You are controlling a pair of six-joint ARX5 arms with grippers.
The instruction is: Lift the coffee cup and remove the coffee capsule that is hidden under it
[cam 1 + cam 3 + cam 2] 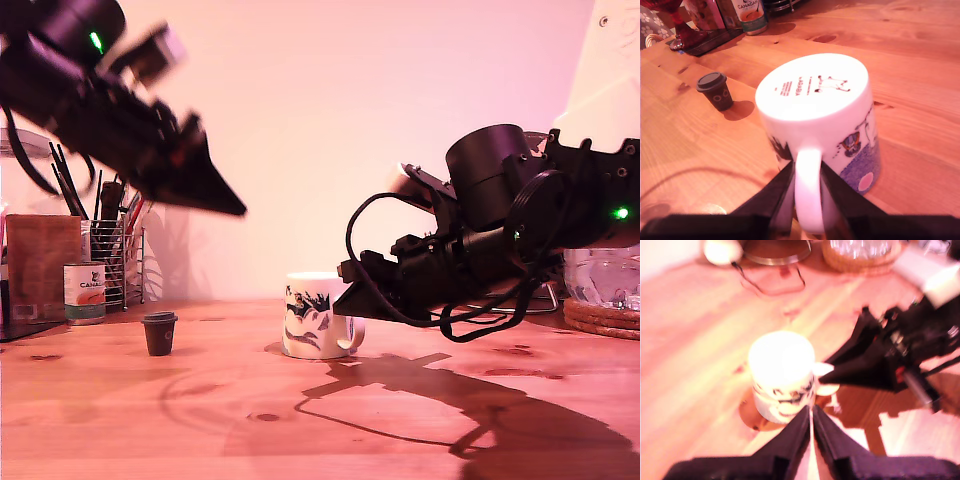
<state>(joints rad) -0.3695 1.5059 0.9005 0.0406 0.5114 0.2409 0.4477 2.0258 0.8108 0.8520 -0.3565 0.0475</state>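
Cup (316, 320) stood upside down on the table (200, 420), near the middle of the exterior view, with its printed base facing up and its dark drawing on the side wall. Its handle (352, 335) pointed toward the exterior view's right. The second gripper (342, 303) reached in low from that side, and in the second wrist view its two fingers (781, 187) pressed against either side of the handle, clamped on it. Whether the rim had left the wood could not be told; in the exterior view it looked to be resting on the table.

The capsule (159, 333) stood in the open on the table, flared rim up, to the exterior view's left of the cup and clear of it. Nothing touched it.

The first gripper (238, 209) hung high in the exterior view's upper left, tilted down toward the cup, well above both things. In the first wrist view its fingers (799, 432) lay together with only a sliver between them and held nothing.

At the back, on the exterior view's left, a tin (84, 292) stood beside a wire rack (118, 262) of utensils.
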